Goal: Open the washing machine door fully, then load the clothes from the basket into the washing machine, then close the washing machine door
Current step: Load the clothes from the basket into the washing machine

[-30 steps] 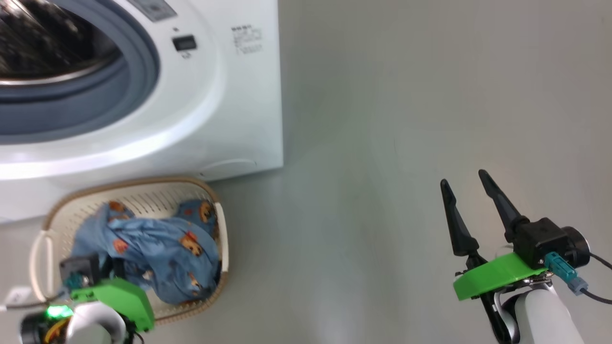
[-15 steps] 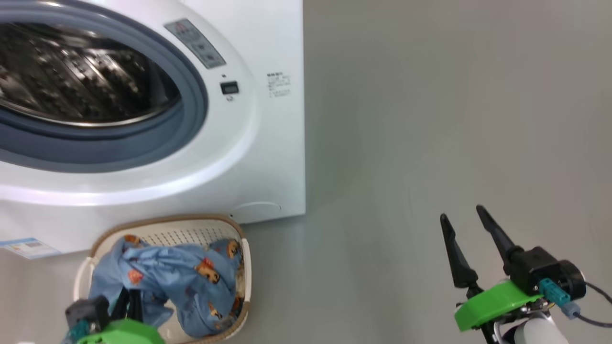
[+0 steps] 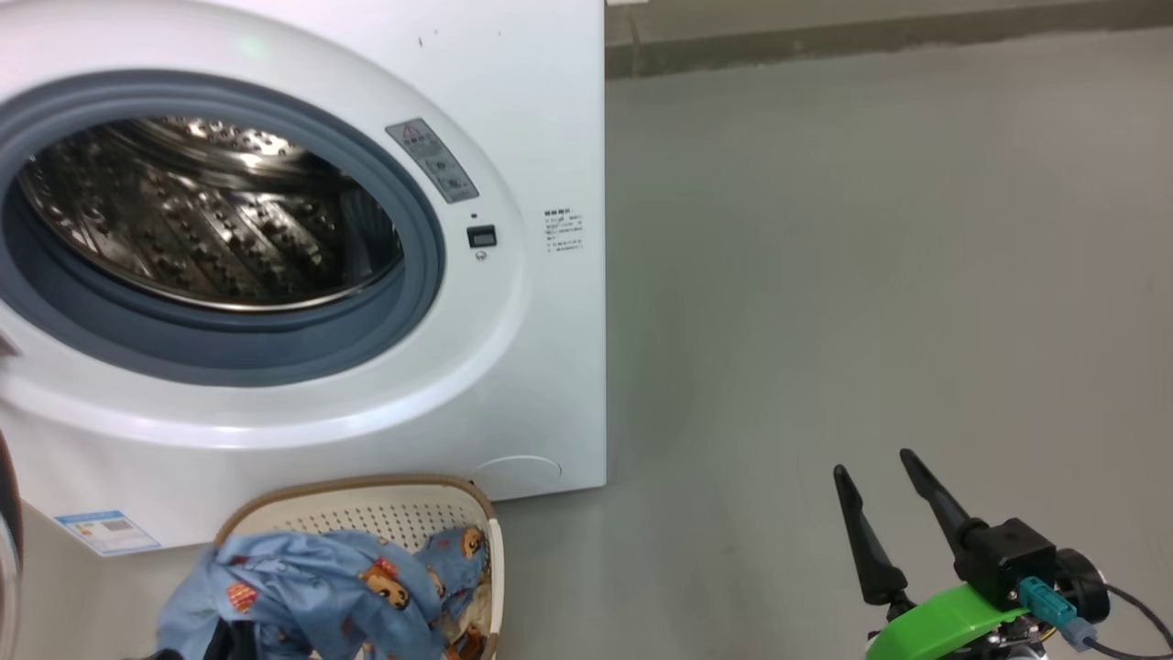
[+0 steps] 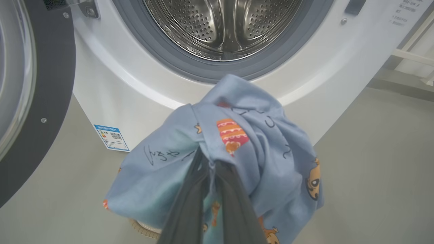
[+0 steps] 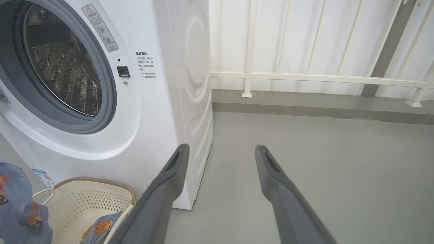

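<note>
L gripper: jaws are pinched narrow on a bunch of the clothes, light-blue fabric w/ orange animal prints. The bundle is held up above the basket, in front of the lower front panel of the washing machine, just below the drum opening. More blue cloth is seen lying in the basket. The basket is set on the floor at the foot of the machine, nr its right front corner; touching or just beside cannot be told. The washing machine door is swung wide open at the machine's left, black rim & glass shown in the L wrist view. The opening is ringed by a grey-blue gasket. A blue energy label is stuck low on the front panel. R gripper: jaws are spread wide w/ nothing gripped, held over bare floor, well apart from machine & basket.
</note>
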Available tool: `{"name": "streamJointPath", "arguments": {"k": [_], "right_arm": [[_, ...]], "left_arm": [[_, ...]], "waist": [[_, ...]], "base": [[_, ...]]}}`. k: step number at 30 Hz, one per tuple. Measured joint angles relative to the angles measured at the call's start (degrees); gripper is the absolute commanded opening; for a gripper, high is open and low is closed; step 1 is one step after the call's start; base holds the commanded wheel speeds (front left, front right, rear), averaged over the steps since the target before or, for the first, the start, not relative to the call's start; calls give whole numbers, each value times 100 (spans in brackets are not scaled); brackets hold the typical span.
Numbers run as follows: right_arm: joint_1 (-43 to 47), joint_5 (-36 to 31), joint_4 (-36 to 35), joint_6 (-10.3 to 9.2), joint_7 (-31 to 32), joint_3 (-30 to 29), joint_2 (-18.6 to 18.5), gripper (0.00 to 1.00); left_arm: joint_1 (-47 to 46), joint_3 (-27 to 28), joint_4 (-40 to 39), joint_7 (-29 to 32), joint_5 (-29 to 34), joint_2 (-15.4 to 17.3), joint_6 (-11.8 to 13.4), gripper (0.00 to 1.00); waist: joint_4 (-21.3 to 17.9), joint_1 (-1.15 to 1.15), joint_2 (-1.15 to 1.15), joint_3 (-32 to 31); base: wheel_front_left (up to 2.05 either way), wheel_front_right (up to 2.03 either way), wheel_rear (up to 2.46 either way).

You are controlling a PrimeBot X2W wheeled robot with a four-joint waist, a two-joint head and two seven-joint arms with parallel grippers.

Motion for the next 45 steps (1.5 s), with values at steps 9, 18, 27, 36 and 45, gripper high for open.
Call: {"name": "streamJointPath", "arguments": {"k": [9,18,27,36,45], "right_arm": [[30,37,-5,0,1,91,3,100],[30,45,-47,0,1,102,3,100],[-49,35,-152,0,1,70,3,100],[-432,34,-345,0,1,44,2,100],[-767,54,-504,0,0,-11,1,100]], "left_arm": [[248,-64,-492,0,-290,-4,-7,0],[270,-94,-890,0,-347,-5,9,0],[-436,47,-1122,0,-457,-14,58,0],[-1785,770,-1053,-2,-271,-32,-123,0],[-3388,1199,-353,-44,-96,605,-303,0]], "waist": [[-10,0,0,-166],[-38,0,0,-27],[-97,0,0,493],[-273,0,0,1205],[-550,0,0,2038]], "base": [[0,0,0],[0,0,0],[0,0,0],[0,0,0],[0,0,0]]}}
